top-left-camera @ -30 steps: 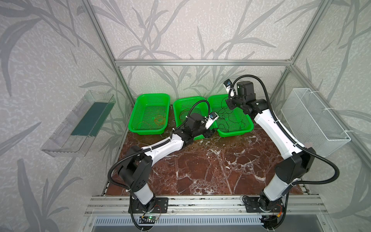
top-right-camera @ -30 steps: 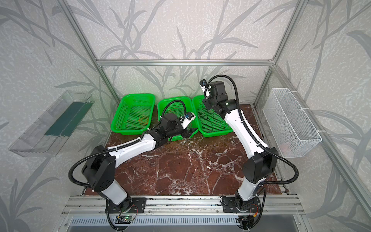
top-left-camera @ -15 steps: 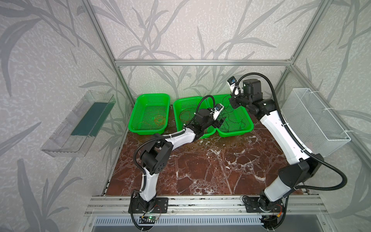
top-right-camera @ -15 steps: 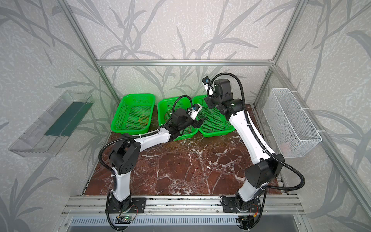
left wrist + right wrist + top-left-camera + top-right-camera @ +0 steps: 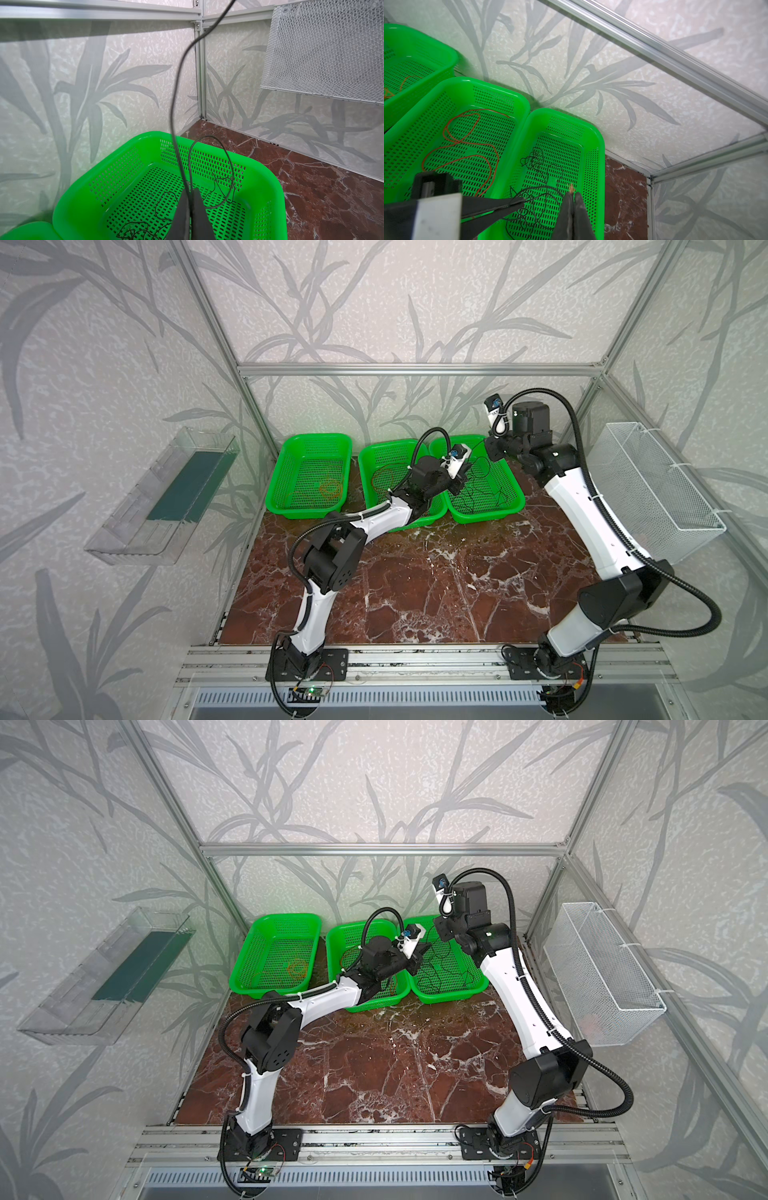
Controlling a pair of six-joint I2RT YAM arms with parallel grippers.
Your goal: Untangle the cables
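**A:** At the back of the brown-red marble tabletop (image 5: 415,580), how far along is the untangling?

**B:** Mostly done, I'd judge. Three bright green perforated plastic baskets stand in a row, and the cables are already split by colour. The left green basket (image 5: 308,440) holds a small coil of thin orange cables (image 5: 330,488). The middle green basket (image 5: 477,81) holds a thin red cable (image 5: 471,143) lying in loose open loops.

**A:** And the right one?

**B:** The right green basket (image 5: 568,116) holds the thin black cables (image 5: 533,162), and those look knotted into small curls. That part is left to do.

**A:** What are the claws doing?

**B:** Both are over that basket. The left gripper (image 5: 190,192) is clenched on a black strand (image 5: 176,83), which rises from its jaws out of the wrist view. The right gripper (image 5: 572,195), higher up, is pinched shut on a cable end, with a bare copper tip (image 5: 571,188) poking out past its jaws. It seems to be the same strand, though I cannot be sure.

**A:** Any other containers?

**B:** A clear plastic bin (image 5: 124,531) on the left wall has a dark green sheet (image 5: 187,485) inside. A white wire-mesh basket (image 5: 652,489) hangs on the right wall, and I cannot tell what it holds.
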